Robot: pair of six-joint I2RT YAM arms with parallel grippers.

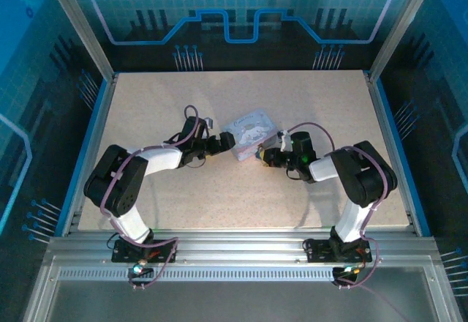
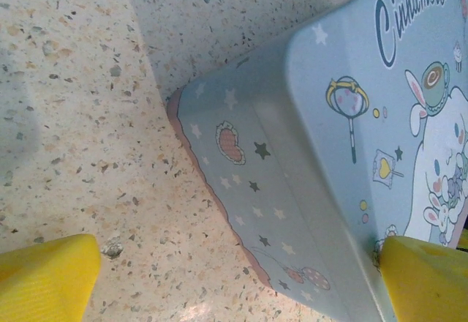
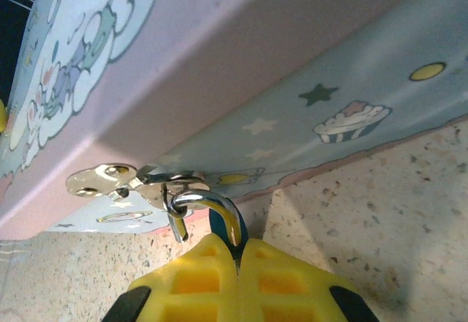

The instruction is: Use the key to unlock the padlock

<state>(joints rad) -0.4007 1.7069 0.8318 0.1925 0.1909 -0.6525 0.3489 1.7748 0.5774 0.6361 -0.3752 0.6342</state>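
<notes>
Right wrist: your right gripper is pinched together on the padlock. Its shackle hangs through the box hasp, just ahead of the fingertips. Left gripper stands wide apart, straddling a box corner, with one finger against the box. I can't pick out the key. Looks like the take-the-open-lock-off step. Next you'd need to work the open shackle out of the hasp and set the padlock down, without dragging the box across the counter.
</notes>
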